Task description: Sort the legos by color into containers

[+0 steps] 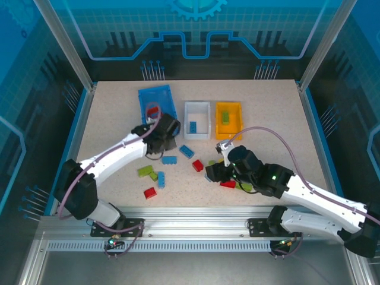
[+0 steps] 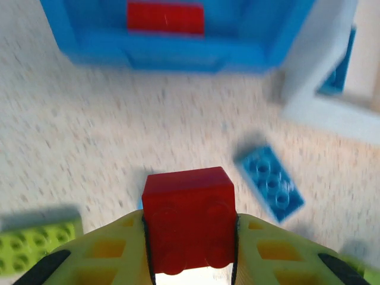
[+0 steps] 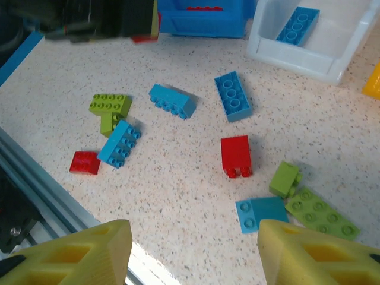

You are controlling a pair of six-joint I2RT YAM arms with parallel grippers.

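Red plastic, squarely clamped: a studded red brick (image 2: 189,219) sits gripped between the yellow fingers of the left pincer (image 2: 190,246), just short of the blue bin (image 2: 160,50), where a second red brick (image 2: 165,18) already lies. To finish the drop cleanly, the arm would do best to carry its load past the bin's near wall and over the open middle before letting go. It should be low enough that the brick does not bounce out. The right pincer (image 3: 196,243) hangs empty with its jaws wide apart above the scattered legos, a loose red brick (image 3: 236,155) and a loose blue brick (image 3: 233,96) among them. Beside the blue bin stand a white bin (image 1: 186,119), holding a blue brick (image 3: 298,25), and an orange-yellow bin (image 1: 239,122). All rests on a speckled beige tabletop (image 1: 107,119), fenced by aluminium posts (image 1: 62,41) and translucent blue panels (image 1: 196,29).
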